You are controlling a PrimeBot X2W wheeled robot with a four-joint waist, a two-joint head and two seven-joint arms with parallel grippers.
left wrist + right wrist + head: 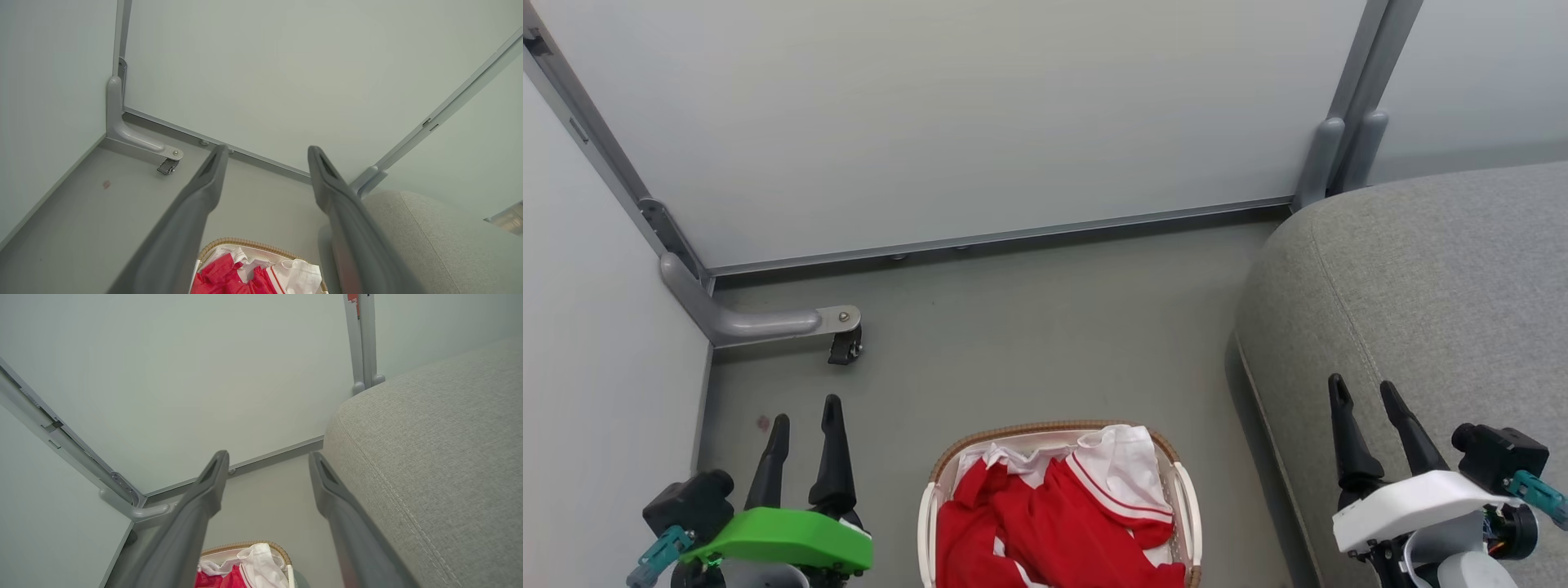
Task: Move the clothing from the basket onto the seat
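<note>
Two arms of the same build, different in the colour of the shell.

The left gripper (pixel 806 410), at 7 o'clock in the head view, has two long black fingers, broad at the root and narrowing to a rounded tip. They rise from a bright green shell (pixel 784 539) with a smooth top. The right gripper (pixel 1361 382), at 4 o'clock, has the same fingers on a white shell (pixel 1413 498). On the outer side of each shell sits a black boxy block (pixel 689 505) with a teal plug (pixel 658 557) beside it. Under the white shell there are thin coloured wires (pixel 1493 527) and a pale round forearm (pixel 1474 572). In the wrist views the fingers (pixel 196 208) look matte dark grey, each with a long sunken slot near the tip.
</note>
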